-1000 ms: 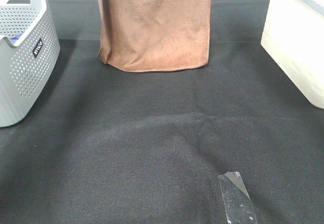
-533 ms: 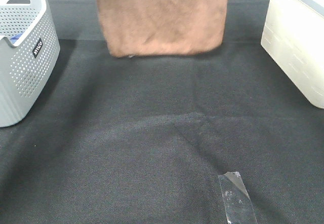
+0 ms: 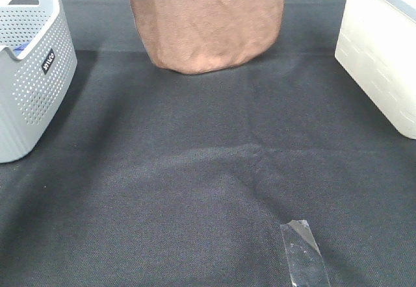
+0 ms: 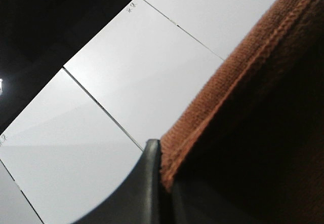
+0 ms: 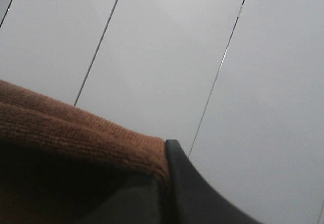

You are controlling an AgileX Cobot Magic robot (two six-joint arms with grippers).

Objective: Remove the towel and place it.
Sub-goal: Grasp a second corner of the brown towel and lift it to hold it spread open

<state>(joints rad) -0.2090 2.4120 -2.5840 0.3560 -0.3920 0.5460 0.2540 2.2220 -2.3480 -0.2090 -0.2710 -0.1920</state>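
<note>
The brown towel point(image 3: 206, 21) hangs down from above the top edge of the high view, its lower hem just above the black table. Neither gripper shows in that view. In the left wrist view a dark fingertip point(image 4: 147, 183) pinches the towel's stitched hem point(image 4: 238, 77) against a white panelled ceiling. In the right wrist view a dark fingertip point(image 5: 192, 183) pinches another part of the towel's edge point(image 5: 76, 133). Both grippers are shut on the towel and hold it up.
A grey perforated basket point(image 3: 29, 73) stands at the left edge of the black cloth. A white bin point(image 3: 383, 53) stands at the right edge. A strip of clear tape point(image 3: 302, 251) lies on the cloth near the front.
The towel's hanging lower edge rose off the table and swung right, then settled back toward the middle, its bottom now rounded.
</note>
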